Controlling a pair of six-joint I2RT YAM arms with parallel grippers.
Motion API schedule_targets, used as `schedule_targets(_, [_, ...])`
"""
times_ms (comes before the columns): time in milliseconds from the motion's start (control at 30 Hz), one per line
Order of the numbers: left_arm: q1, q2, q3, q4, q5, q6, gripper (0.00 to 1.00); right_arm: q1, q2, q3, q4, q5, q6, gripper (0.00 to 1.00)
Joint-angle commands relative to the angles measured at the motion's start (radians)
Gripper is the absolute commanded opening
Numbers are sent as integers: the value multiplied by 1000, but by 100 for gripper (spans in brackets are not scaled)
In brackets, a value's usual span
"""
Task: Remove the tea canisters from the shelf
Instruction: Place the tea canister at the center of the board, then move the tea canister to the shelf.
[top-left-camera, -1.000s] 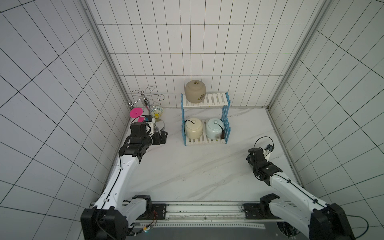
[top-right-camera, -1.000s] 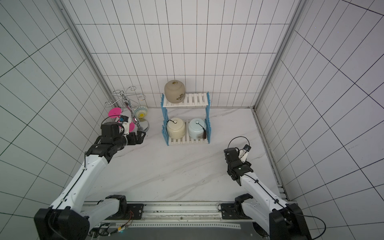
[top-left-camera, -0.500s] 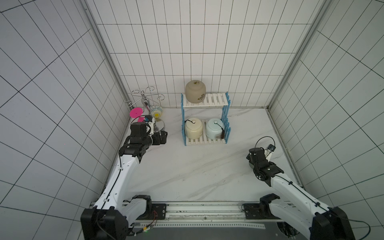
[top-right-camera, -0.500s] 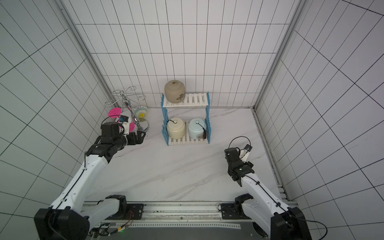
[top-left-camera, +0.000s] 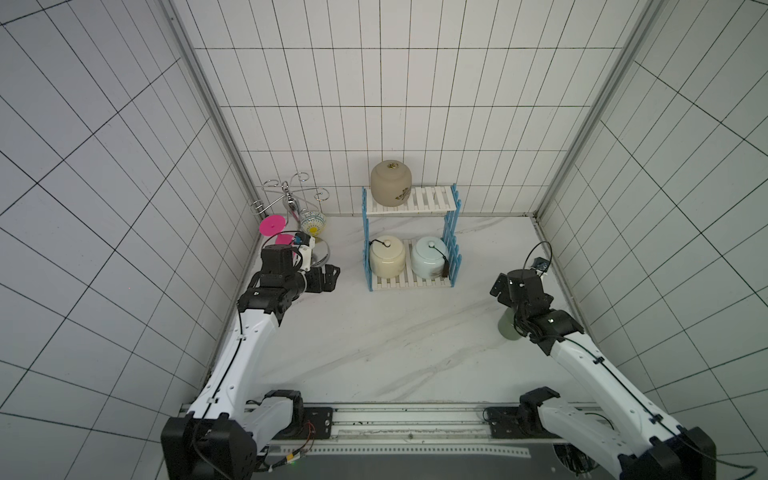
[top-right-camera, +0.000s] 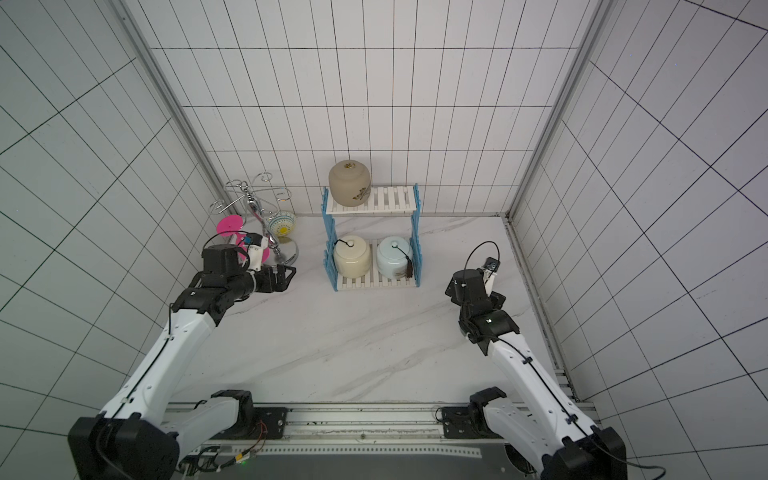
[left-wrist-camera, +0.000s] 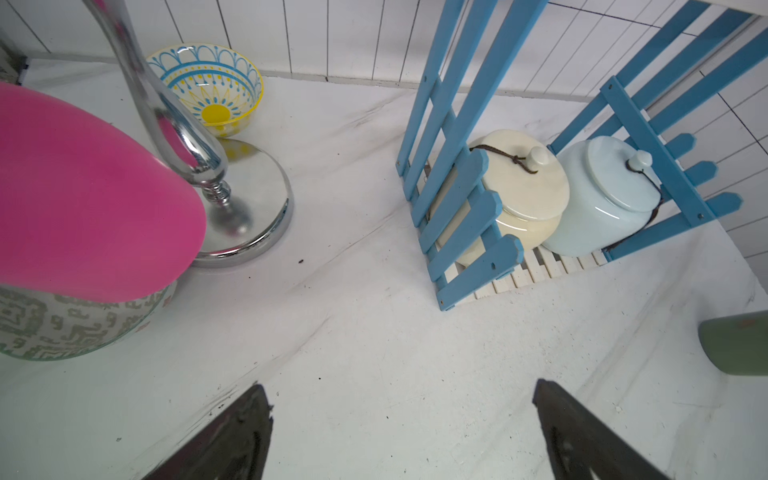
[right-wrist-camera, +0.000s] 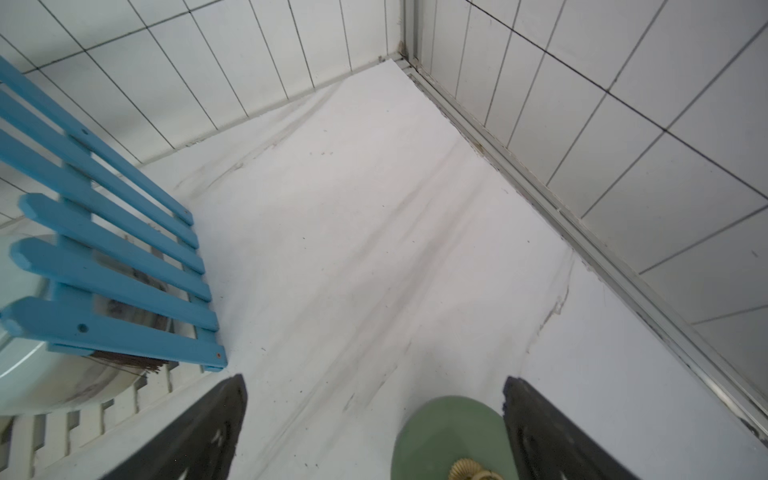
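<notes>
One green canister (right-wrist-camera: 444, 428), below spread right end effector (right-wrist-camera: 372, 378) jaws

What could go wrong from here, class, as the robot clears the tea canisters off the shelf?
1. The green canister sits below the open right pincer; a careless move could tip it.
2. The open left pincer hangs near the pink goblet and chrome stand; a swing might knock them.
3. The tassel of the pale blue canister hangs by the blue frame of the shelf and could snag.

Tan canister (top-left-camera: 391, 183), cream canister (top-left-camera: 387, 259), pale-blue canister (top-left-camera: 429, 261), green canister (top-left-camera: 506, 328), blue-framed white shelf (top-left-camera: 426, 200)
</notes>
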Motion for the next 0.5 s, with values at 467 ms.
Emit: schedule_targets(467, [-69,-99,34,12,76,102,98,70,354,699,-261,-424,-344,100])
